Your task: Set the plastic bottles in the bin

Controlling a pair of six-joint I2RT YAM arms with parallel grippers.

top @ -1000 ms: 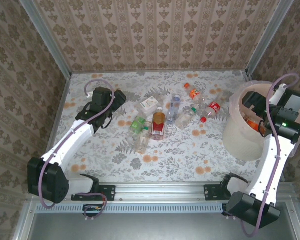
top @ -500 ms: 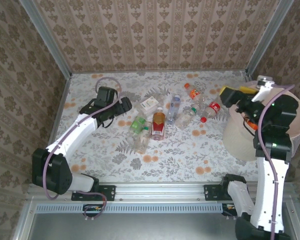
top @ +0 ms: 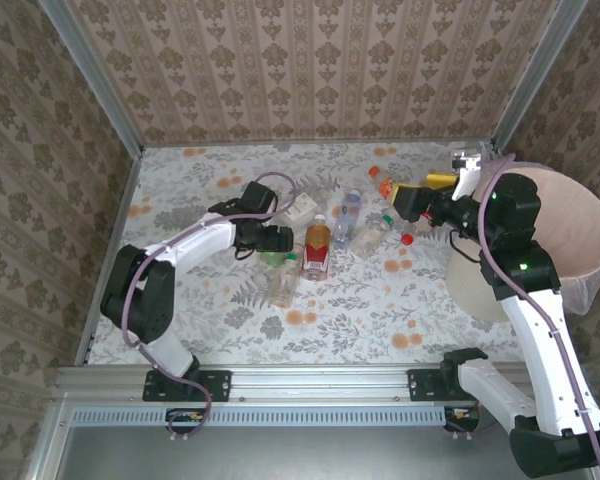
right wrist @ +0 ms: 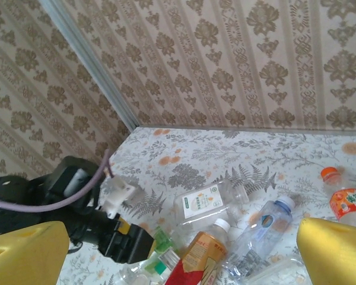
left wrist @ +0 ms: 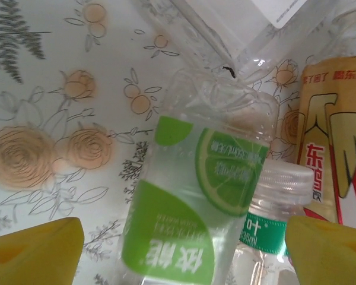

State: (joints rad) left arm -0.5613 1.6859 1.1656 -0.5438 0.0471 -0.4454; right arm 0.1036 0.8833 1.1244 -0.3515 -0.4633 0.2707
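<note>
L pincer [left wrist: 181, 249] spread, one finger each side of the green-label bottle [left wrist: 190, 196], not pinching yet; prob. straddling it to grab across the body. R pincer [right wrist: 181, 252] spread wide, empty, facing the pile. Bin [top: 580, 235] sits just behind R pincer. Count: approx. 8 bottles [top: 317, 248] on table [top: 400, 310] between the pincers (some overlap, so unsure); 1 bin.
</note>
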